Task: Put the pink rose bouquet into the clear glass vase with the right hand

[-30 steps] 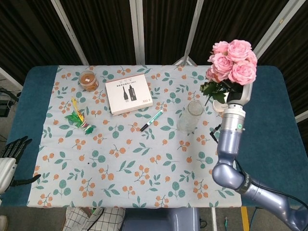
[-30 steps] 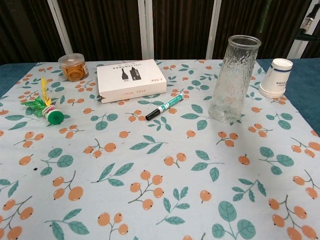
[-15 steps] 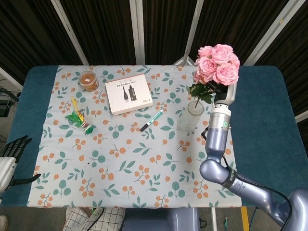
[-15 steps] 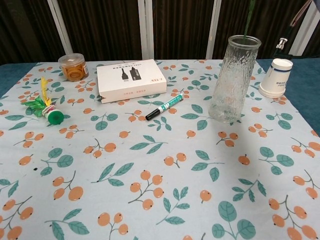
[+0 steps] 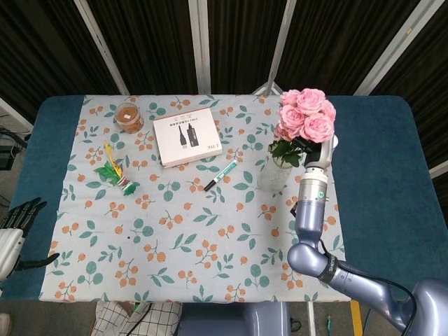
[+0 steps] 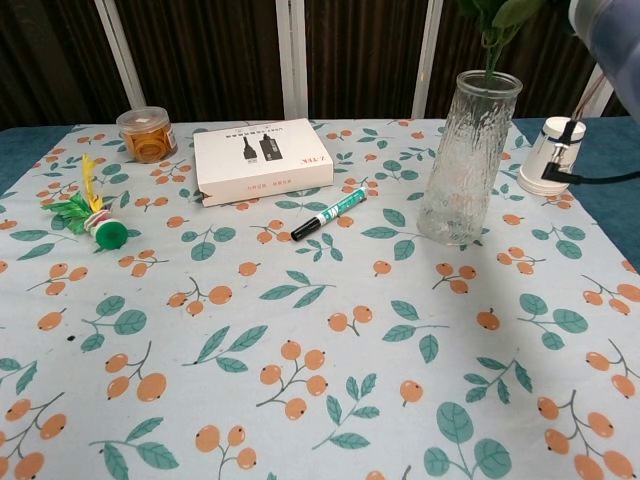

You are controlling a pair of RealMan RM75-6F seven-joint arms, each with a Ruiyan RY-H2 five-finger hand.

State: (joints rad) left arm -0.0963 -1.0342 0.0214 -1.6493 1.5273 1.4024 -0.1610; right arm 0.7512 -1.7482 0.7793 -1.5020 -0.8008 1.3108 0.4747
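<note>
The right hand [image 5: 320, 148] grips the pink rose bouquet [image 5: 302, 117], stems entering the clear glass vase [image 6: 467, 158]; at 8 o'clock, the left hand [image 5: 15, 224] rests, fingers spread.

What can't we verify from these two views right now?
- Right hand's grip: head view, hidden behind the pink rose bouquet.
- Stem depth in the clear glass vase: chest view, textured glass blurs it; blooms cut off by the top edge.
- Left hand: head view, cut by the left edge.
- White box print: too small.

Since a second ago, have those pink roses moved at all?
Yes. The pink rose bouquet has shifted left and down, from beyond the clear glass vase to over its mouth.
</note>
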